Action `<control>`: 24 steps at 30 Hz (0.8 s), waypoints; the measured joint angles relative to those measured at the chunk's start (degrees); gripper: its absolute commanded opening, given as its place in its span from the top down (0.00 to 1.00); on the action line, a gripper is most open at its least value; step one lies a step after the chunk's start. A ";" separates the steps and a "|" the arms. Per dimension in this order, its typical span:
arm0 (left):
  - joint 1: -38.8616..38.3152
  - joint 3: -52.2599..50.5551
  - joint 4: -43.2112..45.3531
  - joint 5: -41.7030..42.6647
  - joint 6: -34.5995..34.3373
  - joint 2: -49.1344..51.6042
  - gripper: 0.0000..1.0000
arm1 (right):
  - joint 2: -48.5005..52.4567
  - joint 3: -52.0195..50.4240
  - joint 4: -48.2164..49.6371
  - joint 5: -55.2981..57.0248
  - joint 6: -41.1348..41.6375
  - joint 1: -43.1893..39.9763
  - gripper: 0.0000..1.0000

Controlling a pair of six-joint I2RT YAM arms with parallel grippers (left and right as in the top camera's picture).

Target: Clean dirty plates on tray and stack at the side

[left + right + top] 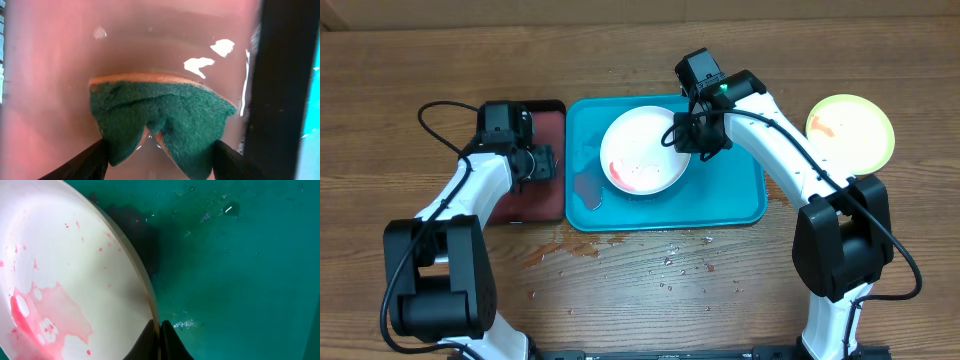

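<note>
Right pincer (160, 332) tight on rim of white plate (65, 265) — left pincer (157, 157) tight around green sponge (160, 110).

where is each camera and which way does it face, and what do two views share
Overhead: fixed above the table, looking down on the tray, white plate, lime green plate and black tray; left arm and right arm show.
Left wrist: on the left arm, facing down into the black tray's reddish liquid; left gripper pinches a green sponge.
Right wrist: on the right arm, facing down at the tray; right gripper clamps the white plate's rim.
Shared: overhead and right wrist show white plate and tray.
</note>
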 measured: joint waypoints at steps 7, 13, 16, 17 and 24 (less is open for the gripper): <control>0.00 0.79 0.55 -0.04 -0.35 -4.11 0.25 | 0.00 0.00 0.02 0.00 0.00 0.00 0.96; 0.00 1.11 2.12 -0.04 -0.81 -3.54 0.26 | 0.00 0.00 0.00 0.00 0.00 0.00 0.96; 0.00 1.16 3.45 -0.04 -1.25 -1.70 0.28 | 0.00 0.00 0.00 0.00 0.00 0.00 0.96; 0.00 1.16 3.85 -0.04 -1.31 -0.94 0.29 | 0.00 0.00 0.00 -0.02 0.02 0.00 0.96; 0.00 1.18 5.09 -0.04 -1.57 3.23 0.36 | 0.00 0.00 0.00 -0.02 0.00 0.00 0.96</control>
